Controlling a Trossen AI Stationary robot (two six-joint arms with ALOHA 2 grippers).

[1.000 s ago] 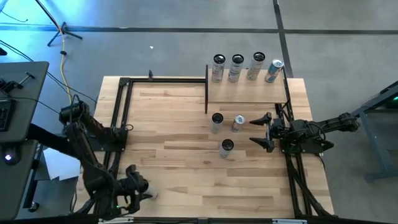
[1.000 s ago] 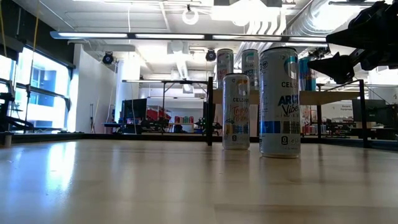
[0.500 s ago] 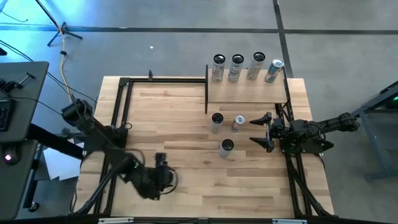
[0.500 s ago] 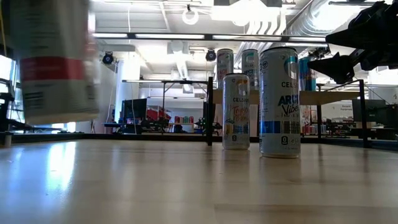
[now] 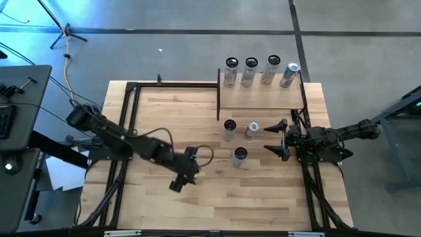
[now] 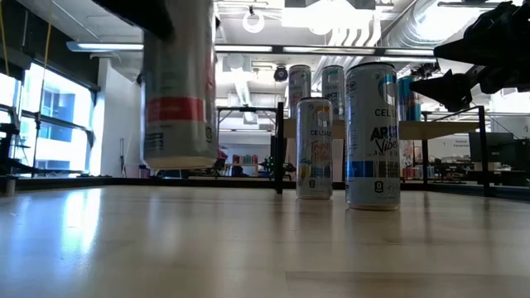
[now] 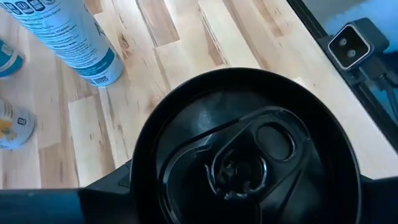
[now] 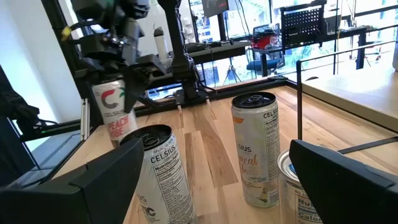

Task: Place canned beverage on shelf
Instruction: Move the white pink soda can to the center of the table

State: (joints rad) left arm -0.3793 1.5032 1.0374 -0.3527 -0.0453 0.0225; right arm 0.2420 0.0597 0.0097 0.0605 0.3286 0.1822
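One can (image 6: 178, 91) held aloft, its black top (image 7: 249, 155) visible from left wrist

The left end effector (image 5: 187, 172), gripping a white aluminium beverage can with a red band (image 6: 178, 87), is swinging from the light-wood counter (image 5: 171, 204)'s near-left corner toward its middle, the can hanging clear above the surface

Low view: the carried can (image 6: 178, 91) is blurred and its top is cut off by the upper edge, so its label is unreadable. Left wrist view: the can's black lid (image 7: 245, 155) hides the left gripper's fingers (only a dark edge shows). High view: can labels are too small to read.
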